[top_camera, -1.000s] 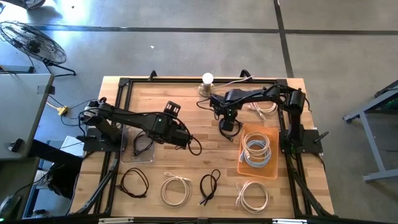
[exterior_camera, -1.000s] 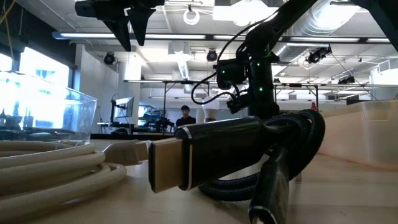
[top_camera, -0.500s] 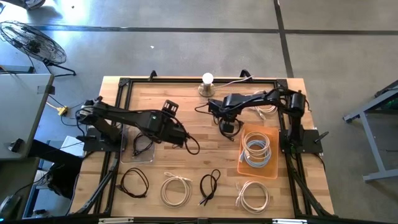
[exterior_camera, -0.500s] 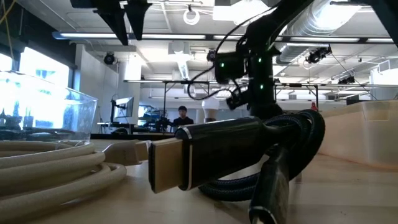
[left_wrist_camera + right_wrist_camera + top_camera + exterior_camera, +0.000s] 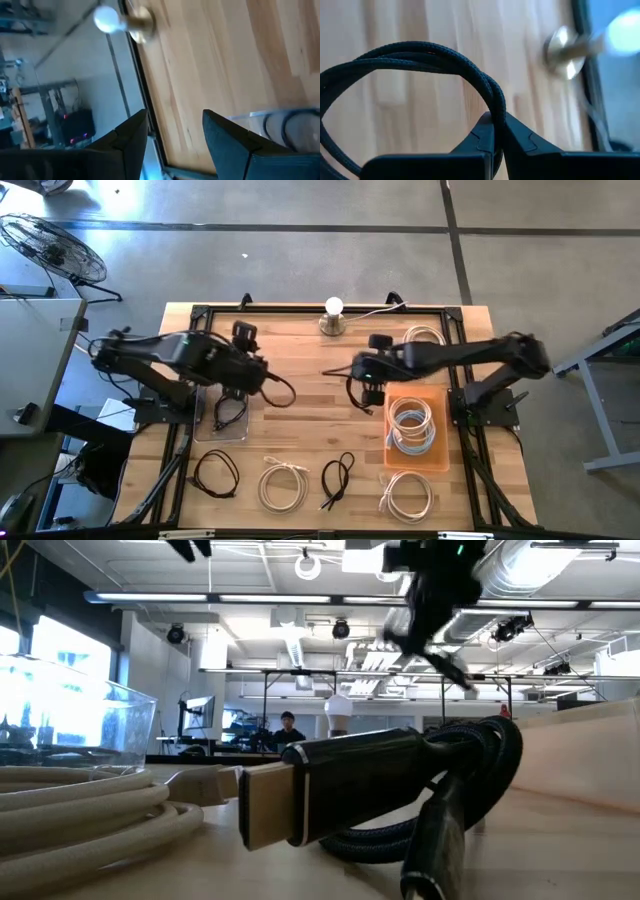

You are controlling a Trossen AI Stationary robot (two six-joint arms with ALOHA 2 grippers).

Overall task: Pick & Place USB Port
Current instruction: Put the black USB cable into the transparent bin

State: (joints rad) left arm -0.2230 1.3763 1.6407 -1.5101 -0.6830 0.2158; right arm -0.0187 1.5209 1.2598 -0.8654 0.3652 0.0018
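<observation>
High view: the right gripper (image 5: 362, 370), at frame centre, is clenched on a black braided cable (image 5: 352, 385) that dangles just below it, left of the orange tray (image 5: 440, 430). The left gripper (image 5: 262, 372), spread and empty, hangs centre-left.

Right wrist view: the cable (image 5: 420, 55) loops across the upper left, pinched between the fingers (image 5: 482, 137) at bottom centre.

Left wrist view: parted fingers (image 5: 225, 135) frame bare wood.

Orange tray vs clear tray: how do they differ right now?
The orange tray lies on the table's right side by the right arm; the clear tray lies on the left by the left arm. The orange tray holds a coiled white cable and a light blue one; the clear tray holds a black cable. Both are flat rectangular trays.
</observation>
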